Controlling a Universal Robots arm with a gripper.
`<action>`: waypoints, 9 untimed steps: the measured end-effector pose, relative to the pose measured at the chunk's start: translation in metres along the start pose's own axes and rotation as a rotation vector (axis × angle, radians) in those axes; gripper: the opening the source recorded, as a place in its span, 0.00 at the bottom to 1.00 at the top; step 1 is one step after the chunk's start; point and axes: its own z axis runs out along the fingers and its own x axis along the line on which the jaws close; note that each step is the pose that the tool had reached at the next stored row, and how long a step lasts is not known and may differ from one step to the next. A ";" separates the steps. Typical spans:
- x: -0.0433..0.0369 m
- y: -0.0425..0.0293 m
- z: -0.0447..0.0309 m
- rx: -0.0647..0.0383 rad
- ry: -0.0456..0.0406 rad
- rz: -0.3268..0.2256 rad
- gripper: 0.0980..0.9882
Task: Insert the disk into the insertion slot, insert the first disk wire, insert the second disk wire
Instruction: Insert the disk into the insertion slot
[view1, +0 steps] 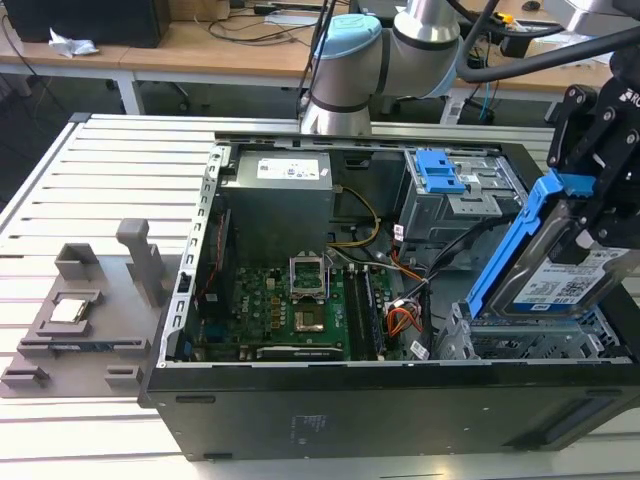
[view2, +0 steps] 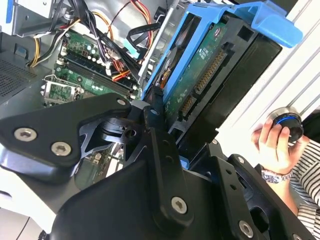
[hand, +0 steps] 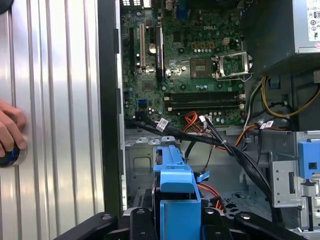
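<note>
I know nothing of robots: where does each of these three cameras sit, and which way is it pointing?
Exterior view: off the arm, looking down into the open computer case; shows the arm and the gripper holding the disk tilted at the insertion slot.
Second wrist view: on the arm, facing the disk's circuit-board side; black gripper linkages in the foreground.
First wrist view: on the arm, looking past the disk's blue carrier at the motherboard.
Both wrist views share the disk, the motherboard and a person's hand.
</note>
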 end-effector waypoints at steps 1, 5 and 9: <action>-0.0006 0.0002 0.0010 0.000 0.0001 0.000 0.30; -0.0019 0.0003 0.0063 0.000 0.0001 0.000 0.30; -0.0021 0.0002 0.0101 0.000 0.0002 0.000 0.30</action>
